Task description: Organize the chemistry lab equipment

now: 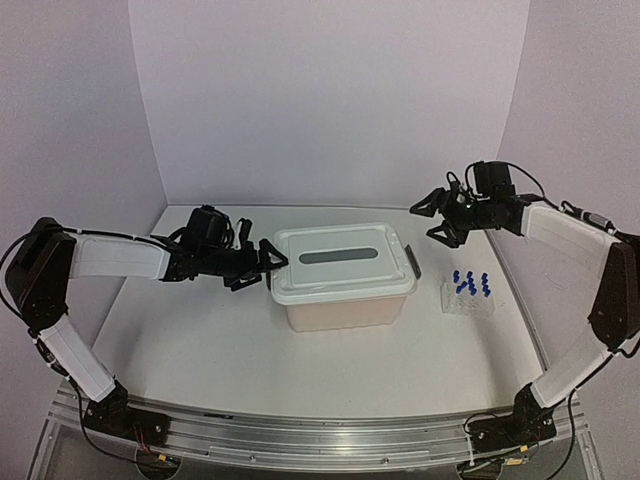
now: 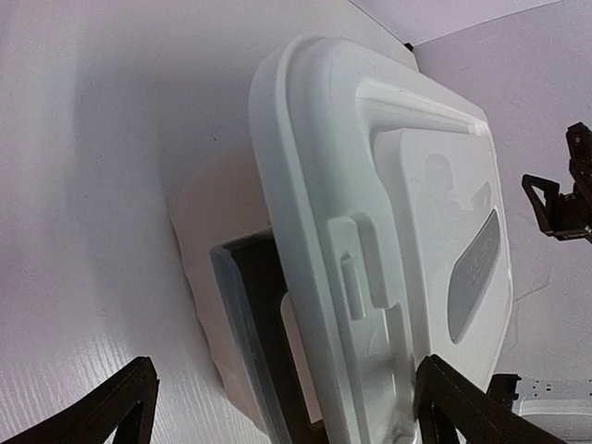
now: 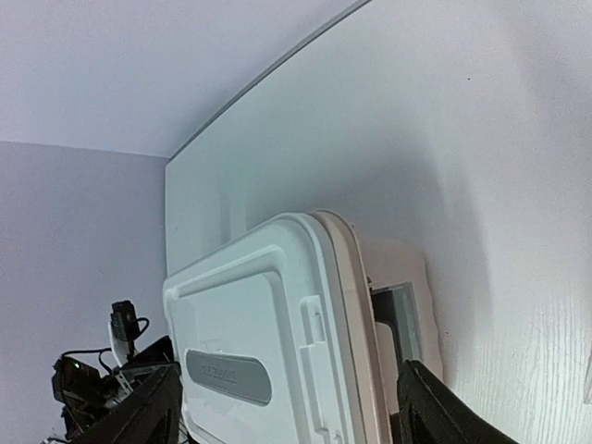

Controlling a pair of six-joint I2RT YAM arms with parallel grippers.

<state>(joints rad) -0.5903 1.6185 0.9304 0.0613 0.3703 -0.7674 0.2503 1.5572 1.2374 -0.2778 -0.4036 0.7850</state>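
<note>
Several small clear blue-capped tubes [image 1: 470,284] stand in a clear tube rack [image 1: 468,303] on the table, right of the beige tub [image 1: 345,312]. A white lid [image 1: 340,262] covers the tub. My left gripper [image 1: 262,265] is open at the tub's left end, its fingers [image 2: 120,407] spread either side of the grey latch [image 2: 242,333] and the lid edge [image 2: 388,213], holding nothing. My right gripper [image 1: 440,220] hangs open and empty above the table, up and to the right of the tub's right end. From there it looks down on the lid [image 3: 259,342].
A grey latch [image 3: 404,310] sits on the tub's right end. White walls close in the back and both sides. The rack lies below and in front of the right gripper. The left arm [image 3: 92,370] shows beyond the tub in the right wrist view.
</note>
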